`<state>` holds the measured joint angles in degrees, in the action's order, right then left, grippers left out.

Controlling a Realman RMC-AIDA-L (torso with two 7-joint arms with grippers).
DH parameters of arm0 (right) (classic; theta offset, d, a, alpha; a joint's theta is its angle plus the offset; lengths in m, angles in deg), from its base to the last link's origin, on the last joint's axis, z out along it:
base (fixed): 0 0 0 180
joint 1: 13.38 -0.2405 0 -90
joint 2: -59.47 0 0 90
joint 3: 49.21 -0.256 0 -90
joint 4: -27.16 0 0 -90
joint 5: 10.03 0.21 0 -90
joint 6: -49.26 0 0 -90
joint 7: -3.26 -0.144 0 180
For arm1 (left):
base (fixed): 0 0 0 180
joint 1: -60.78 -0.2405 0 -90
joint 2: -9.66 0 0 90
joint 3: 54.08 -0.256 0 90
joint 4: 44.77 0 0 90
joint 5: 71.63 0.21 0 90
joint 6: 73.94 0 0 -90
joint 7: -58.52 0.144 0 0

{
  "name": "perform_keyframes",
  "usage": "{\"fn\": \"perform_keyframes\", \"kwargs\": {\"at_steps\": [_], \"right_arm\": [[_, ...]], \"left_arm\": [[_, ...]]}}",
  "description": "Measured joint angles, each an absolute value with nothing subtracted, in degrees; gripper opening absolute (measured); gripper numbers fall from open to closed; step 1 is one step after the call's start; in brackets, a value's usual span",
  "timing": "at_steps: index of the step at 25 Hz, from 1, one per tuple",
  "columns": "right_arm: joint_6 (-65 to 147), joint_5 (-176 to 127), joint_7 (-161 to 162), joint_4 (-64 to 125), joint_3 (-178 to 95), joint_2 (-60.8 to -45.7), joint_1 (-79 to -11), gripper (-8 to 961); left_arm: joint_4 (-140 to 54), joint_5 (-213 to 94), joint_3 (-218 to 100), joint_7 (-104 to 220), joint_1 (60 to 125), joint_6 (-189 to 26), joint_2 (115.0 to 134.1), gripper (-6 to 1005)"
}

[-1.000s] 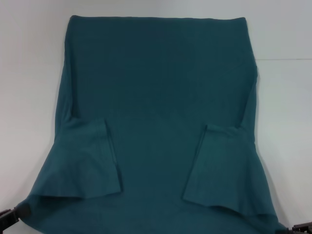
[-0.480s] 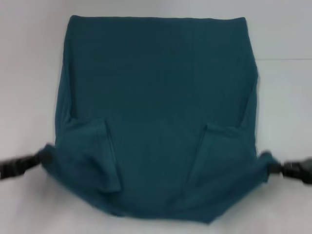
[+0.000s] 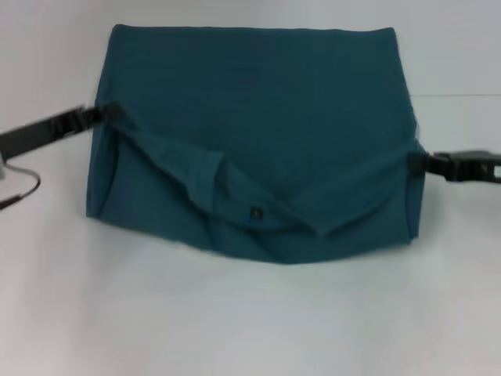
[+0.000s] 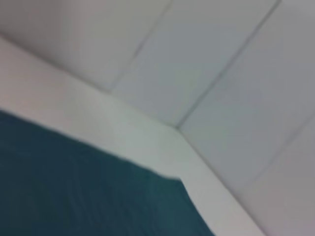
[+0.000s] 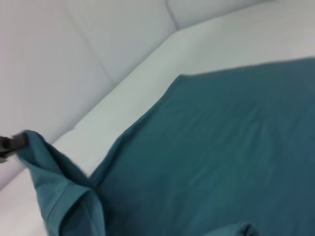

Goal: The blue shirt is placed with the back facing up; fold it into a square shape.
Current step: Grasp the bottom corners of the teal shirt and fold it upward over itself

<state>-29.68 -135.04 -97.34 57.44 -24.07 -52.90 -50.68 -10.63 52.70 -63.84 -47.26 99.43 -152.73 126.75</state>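
Observation:
The blue shirt lies on the white table, its near half raised and doubled back over the far half, sagging in a loose fold across the middle. My left gripper is shut on the shirt's left corner, held above the cloth. On the right edge, my right gripper is shut on the other corner. The left wrist view shows flat shirt fabric, white table and pale wall panels. In the right wrist view the shirt spreads wide, and the left gripper holds a bunched corner farther off.
The white table stretches bare in front of the shirt. A thin dark cable loops at the left edge. Pale wall panels rise just behind the table's far edge.
Both grippers have lifted the shirt's near corners and carried them away from me toward the far edge. The folded sleeves are now tucked under the raised half.

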Motion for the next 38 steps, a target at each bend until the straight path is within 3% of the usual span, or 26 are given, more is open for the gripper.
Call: {"fn": "perform_keyframes", "kwargs": {"at_steps": [7, 16, 23, 30, 38], "right_arm": [[-18.28, -132.46, -96.95, 57.31, -23.49, -53.7, -54.69, 36], [-3.56, -128.71, -91.86, 53.32, -23.24, -54.88, -58.48, 37], [6.12, -126.03, -83.54, 50.09, -23.12, -57.11, -60.83, 38], [8.24, -125.34, -83.74, 50.08, -22.92, -55.87, -63.43, 39], [11.85, -125.32, -82.71, 48.85, -22.78, -55.93, -64.51, 40]], "left_arm": [[-14.49, 47.34, -64.02, -44.51, 103.64, -144.26, 127.27, 40], [-20.18, 38.78, -64.02, -35.69, 104.47, -132.8, 128.94, 41], [-24.21, 31.68, -63.94, -26.11, 104.72, -125.82, 129.76, 40], [-24.64, 30.13, -64.06, -25.39, 105.15, -125.5, 129.76, 40], [-24.96, 30.0, -64.0, -25.32, 105.62, -124.76, 130.03, 51]]}}
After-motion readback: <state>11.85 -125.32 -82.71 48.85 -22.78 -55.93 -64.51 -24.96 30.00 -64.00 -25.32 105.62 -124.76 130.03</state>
